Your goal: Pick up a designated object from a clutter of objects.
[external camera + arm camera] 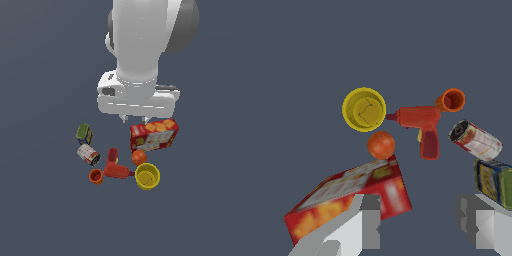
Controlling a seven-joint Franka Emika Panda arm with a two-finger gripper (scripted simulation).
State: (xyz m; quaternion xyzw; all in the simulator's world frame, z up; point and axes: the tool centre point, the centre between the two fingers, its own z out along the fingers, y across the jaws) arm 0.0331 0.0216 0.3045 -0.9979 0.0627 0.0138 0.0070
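**A:** Where did the yellow cup (147,176) sit?

**B:** At the edge of the cluster, upright with its mouth open to the ceiling, on the exterior view's right of the group. The orange ball (139,158) lay just beside it, and the red drill-shaped thing (116,167) pointed its nose at the cup's wall, touching or nearly so. The wrist view could not settle which.

**A:** How would it have handled?

**B:** I judged it a light, hollow, stiff shell with thin walls. It looked smooth, so probably slippery, and easy to tip or shove aside if a finger caught it off-centre. I saw no handle clearly in either view, so I would have pinched the rim: one finger inside the bowl, one outside, on the side away from the ball and the red tool.

**A:** And the gripper (418,220)?

**B:** It hung well above the pile, fingers spread apart with nothing between them, over the red cracker box (154,135) rather than over the cup.

**A:** The rest of the clutter?

**B:** The small orange cup (96,176) stood beyond the red tool. The labelled tin can (88,154) lay on its side near it, and the green-yellow can (84,134) sat past that, farthest from the target. None of those crowded the yellow cup.
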